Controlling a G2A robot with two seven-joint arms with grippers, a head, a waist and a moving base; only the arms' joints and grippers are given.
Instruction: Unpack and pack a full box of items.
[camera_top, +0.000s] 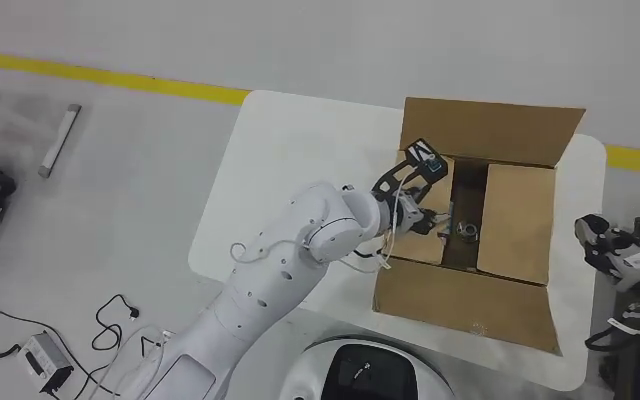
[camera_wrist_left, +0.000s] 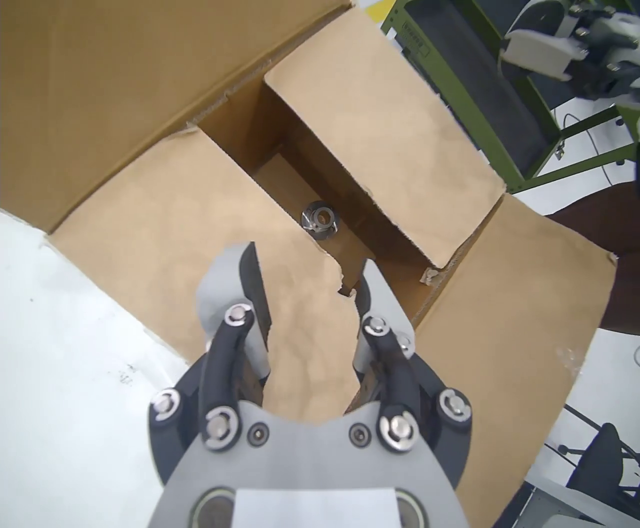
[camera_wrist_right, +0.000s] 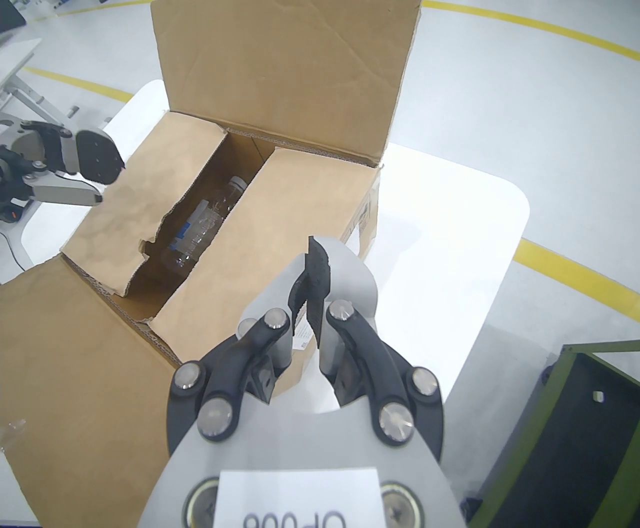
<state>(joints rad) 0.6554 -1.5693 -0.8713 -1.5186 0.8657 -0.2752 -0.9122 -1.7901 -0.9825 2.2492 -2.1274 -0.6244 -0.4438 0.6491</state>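
I see the brown box (camera_top: 515, 290) with one torn inner flap (camera_wrist_right: 120, 210), a clear bottle (camera_wrist_right: 200, 227) inside; left hand (camera_wrist_left: 307, 260) released, right hand (camera_wrist_right: 315, 247) clenched empty.

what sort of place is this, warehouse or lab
Probably a robot test floor or lab, not a home: grey floor with a yellow marking line, a white table carrying a cardboard box, and a green metal rack beside it.

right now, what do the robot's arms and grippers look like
The left arm is a glossy white shell with loose white cables at the wrist. The left gripper and right gripper match: grey base plate, black links with silver bolts, pale grey fingers with black pads, a white label on each base.
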